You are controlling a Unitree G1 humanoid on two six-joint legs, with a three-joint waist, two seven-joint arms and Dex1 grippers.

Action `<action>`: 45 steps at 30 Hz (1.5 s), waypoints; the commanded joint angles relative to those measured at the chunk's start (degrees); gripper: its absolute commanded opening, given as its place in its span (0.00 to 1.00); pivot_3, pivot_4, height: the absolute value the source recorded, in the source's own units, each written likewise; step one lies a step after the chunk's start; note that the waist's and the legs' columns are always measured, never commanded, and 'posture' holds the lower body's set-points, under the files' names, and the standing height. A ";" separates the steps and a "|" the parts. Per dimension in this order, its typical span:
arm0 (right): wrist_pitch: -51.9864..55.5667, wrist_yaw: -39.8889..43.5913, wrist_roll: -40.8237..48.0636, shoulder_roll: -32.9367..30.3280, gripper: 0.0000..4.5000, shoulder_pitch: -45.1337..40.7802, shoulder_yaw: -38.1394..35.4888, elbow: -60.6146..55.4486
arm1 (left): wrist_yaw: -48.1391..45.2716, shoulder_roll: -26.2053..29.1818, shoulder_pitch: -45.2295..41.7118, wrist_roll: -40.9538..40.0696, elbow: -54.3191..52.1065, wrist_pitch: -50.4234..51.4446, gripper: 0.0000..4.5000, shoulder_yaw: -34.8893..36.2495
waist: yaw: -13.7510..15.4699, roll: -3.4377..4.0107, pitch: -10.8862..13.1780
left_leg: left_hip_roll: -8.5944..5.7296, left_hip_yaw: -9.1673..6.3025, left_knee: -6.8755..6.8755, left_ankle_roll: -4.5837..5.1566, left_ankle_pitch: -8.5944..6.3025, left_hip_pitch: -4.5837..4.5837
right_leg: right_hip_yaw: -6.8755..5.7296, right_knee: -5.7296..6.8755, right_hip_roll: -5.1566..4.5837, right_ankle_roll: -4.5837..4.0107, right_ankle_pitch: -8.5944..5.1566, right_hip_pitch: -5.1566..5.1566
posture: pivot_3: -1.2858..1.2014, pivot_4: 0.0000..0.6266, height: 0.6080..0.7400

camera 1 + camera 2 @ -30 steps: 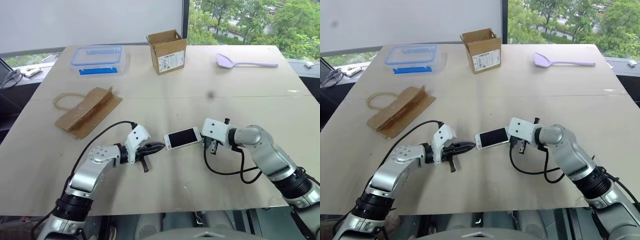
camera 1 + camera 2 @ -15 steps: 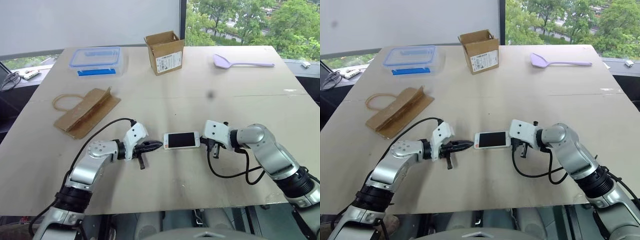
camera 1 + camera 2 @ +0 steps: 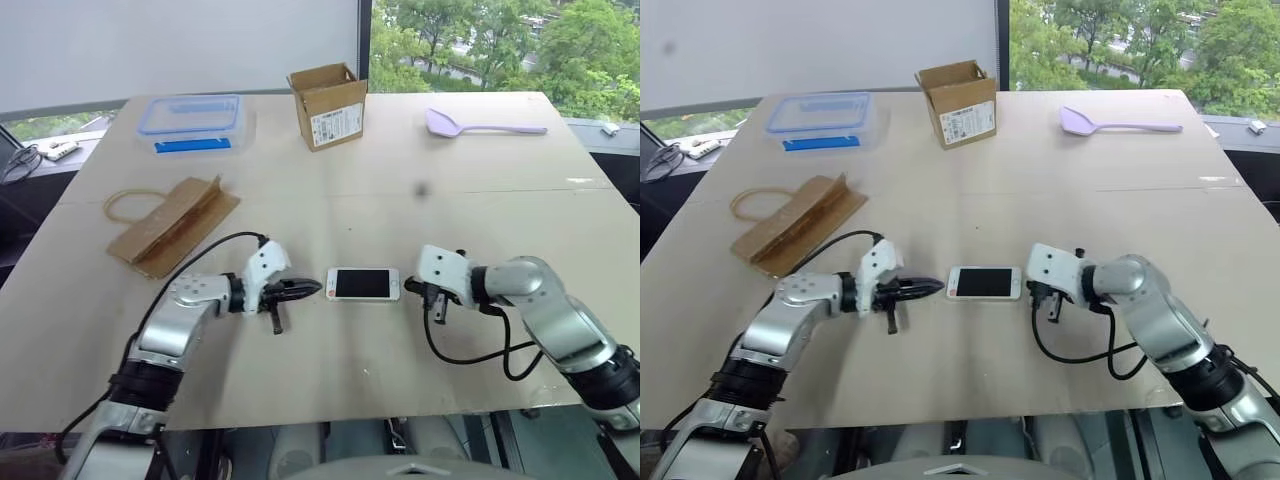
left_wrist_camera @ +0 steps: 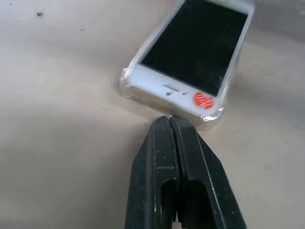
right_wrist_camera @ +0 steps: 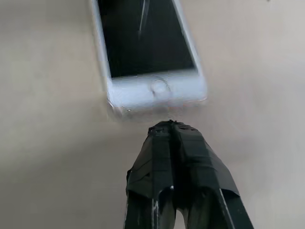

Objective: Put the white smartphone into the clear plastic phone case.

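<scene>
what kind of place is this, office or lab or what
Probably a lab or test room on an upper floor: a large plain plywood table by a window overlooking treetops, set with unrelated props, namely a small brown cardboard box, a lilac plastic spoon and a blue-lidded clear container.

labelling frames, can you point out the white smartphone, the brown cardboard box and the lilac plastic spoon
white smartphone (image 3: 363,284): left eye view, middle of its black screen
brown cardboard box (image 3: 338,119): left eye view, front face by the label
lilac plastic spoon (image 3: 447,122): left eye view, on its bowl

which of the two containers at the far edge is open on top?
The brown cardboard box, flaps up, near the far middle. The clear box with the blue lid, further toward the robot's left, is lidded shut.
</scene>
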 commanded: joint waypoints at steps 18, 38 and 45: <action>5.17 -6.67 14.97 6.12 0.00 2.70 -7.60 -8.20 | 0.61 -11.14 -7.69 0.46 -0.72 3.79 0.01 -6.82 | -0.02 -0.13 0.09 | -0.05 -0.06 0.00 0.00 0.00 -0.59 | 0.07 -0.25 0.11 0.39 0.04 -0.38 | 0.52 0.24 1.00; 4.72 -2.65 9.20 3.73 0.00 -7.10 8.38 13.11 | 6.51 -10.15 -2.97 2.31 -9.08 7.61 0.01 -7.61 | 0.16 -0.18 -0.02 | -0.04 -0.12 0.10 0.00 0.00 -0.35 | 0.05 -0.20 0.12 0.31 0.09 -0.10 | 0.52 0.24 1.00; 3.48 0.14 7.30 3.65 0.00 -7.71 12.61 16.89 | 8.04 -10.62 -2.87 2.05 -9.85 8.68 0.01 -7.30 | 0.16 -0.26 -0.18 | -0.04 -0.23 0.21 0.00 -0.01 -0.06 | -0.06 -0.21 0.09 0.23 -0.05 0.32 | 0.52 0.24 1.00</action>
